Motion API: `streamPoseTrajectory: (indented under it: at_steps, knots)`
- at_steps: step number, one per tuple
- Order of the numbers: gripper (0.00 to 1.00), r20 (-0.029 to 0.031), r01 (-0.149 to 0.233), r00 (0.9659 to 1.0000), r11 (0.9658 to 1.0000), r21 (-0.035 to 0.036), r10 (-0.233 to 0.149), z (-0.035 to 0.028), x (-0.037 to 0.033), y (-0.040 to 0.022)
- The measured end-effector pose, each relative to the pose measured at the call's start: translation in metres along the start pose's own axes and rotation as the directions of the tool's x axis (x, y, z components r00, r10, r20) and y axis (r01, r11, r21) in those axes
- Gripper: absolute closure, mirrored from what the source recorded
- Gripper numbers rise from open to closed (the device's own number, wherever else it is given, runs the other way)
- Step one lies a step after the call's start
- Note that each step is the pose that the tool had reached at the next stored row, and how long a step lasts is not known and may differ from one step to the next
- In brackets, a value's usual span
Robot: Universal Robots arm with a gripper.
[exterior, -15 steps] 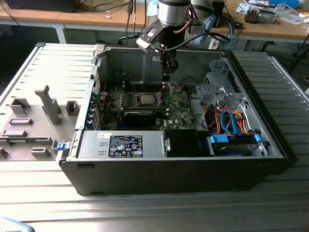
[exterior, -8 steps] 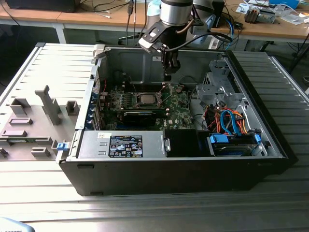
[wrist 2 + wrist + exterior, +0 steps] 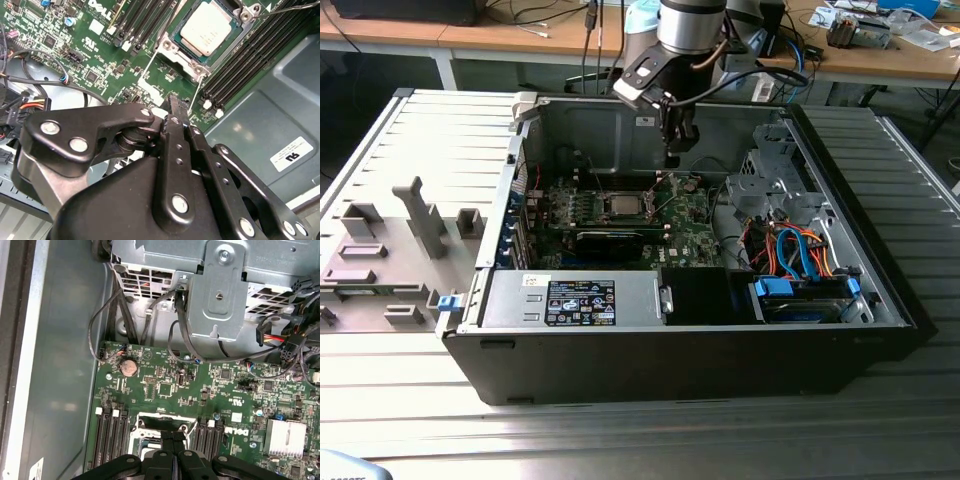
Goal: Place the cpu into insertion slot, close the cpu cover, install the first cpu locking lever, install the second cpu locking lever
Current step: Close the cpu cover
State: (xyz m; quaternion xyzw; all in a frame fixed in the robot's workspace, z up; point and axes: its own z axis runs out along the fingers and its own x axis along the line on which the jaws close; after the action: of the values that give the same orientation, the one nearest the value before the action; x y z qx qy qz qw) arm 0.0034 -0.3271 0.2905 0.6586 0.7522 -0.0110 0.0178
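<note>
arm (image 3: 692, 25): silver-grey tube | jaws: matte black linkage bars, silver screws (image 3: 179, 202) | black cable (image 3: 765, 70)

A bold white logo (image 3: 102, 6) (image 3: 235, 431) was printed on the green circuit board (image 3: 95, 55), seen in both wrist views, amid tiny white component codes too small to read. A white rectangular sticker (image 3: 294, 153) with a black mark and fine print sat on the grey sheet-metal case panel (image 3: 260, 95). In the exterior view, a black-and-white multi-panel label (image 3: 580, 302) of symbols and illegible small lines covered the silver metal power-supply box (image 3: 510, 293).
</note>
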Motion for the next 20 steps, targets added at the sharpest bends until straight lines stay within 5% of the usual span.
streamPoseTrajectory:
  at_steps: [20]
  knots:
    - [0.89,-0.0001,0.000,1.0000,1.0000,0.0000,0.000,0.0008,-0.0022,0.0169]
